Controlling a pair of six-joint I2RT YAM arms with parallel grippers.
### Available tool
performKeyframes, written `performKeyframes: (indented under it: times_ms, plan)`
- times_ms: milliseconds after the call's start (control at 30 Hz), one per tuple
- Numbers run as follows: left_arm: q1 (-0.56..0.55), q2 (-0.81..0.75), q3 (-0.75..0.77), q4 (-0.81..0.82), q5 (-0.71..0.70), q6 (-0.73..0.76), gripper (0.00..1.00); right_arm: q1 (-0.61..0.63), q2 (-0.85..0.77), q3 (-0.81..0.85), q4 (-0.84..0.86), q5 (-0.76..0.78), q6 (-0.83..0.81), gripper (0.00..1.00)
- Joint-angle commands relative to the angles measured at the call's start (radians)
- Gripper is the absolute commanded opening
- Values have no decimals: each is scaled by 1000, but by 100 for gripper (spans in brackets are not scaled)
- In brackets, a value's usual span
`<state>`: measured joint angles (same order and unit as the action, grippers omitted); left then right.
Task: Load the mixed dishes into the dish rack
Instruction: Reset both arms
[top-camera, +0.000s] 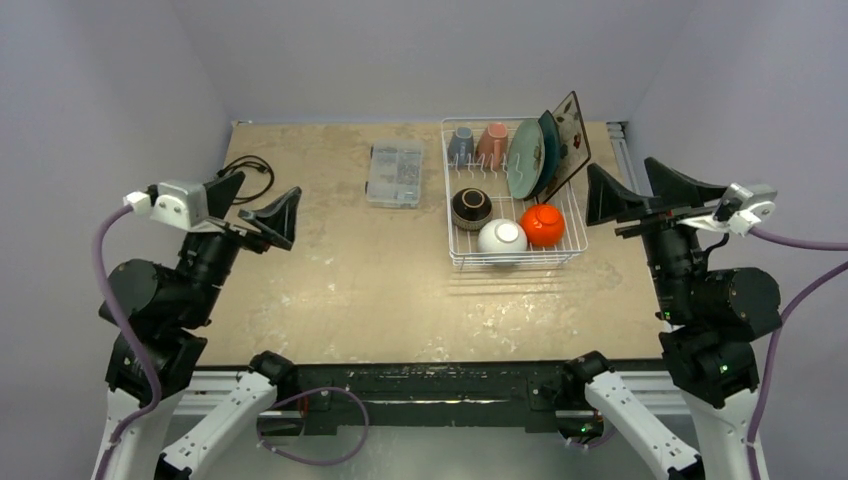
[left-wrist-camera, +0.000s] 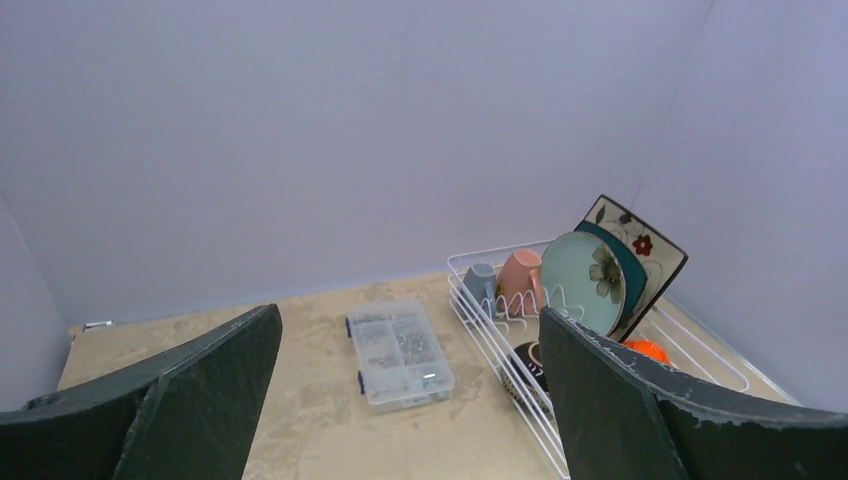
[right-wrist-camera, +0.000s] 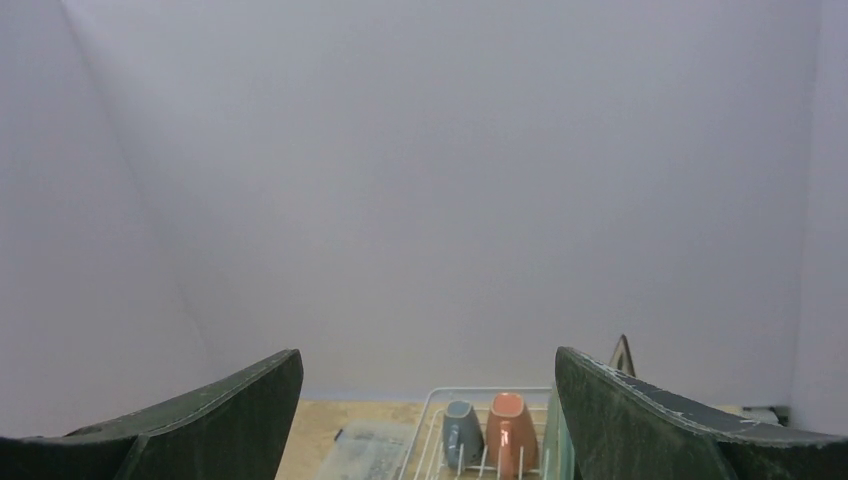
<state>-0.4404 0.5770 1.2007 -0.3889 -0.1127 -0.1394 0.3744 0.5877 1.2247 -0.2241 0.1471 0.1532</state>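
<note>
The dish rack stands at the back right of the table and holds the mixed dishes. A grey-blue mug and a salmon-pink mug sit at its far end. Beside them a round pale green plate, a dark teal plate and a cream floral plate lean on edge. Brown, white and orange bowls fill the near end. My left gripper hovers open over the table's left side. My right gripper is open and empty just right of the rack.
A clear plastic compartment box lies left of the rack, also visible between my left fingers. A black cable is coiled at the back left corner. Walls close in on three sides of the table.
</note>
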Motion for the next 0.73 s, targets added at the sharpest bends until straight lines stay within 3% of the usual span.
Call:
performKeyframes:
  times_ms: [0, 700]
  plan:
    - [3, -15, 39, -4, -18, -22, 100, -1, 7, -9, -8, 154, -4, 99]
    - [4, -53, 30, -23, -64, 16, 99, 0, -92, -87, 103, 176, 8, 99]
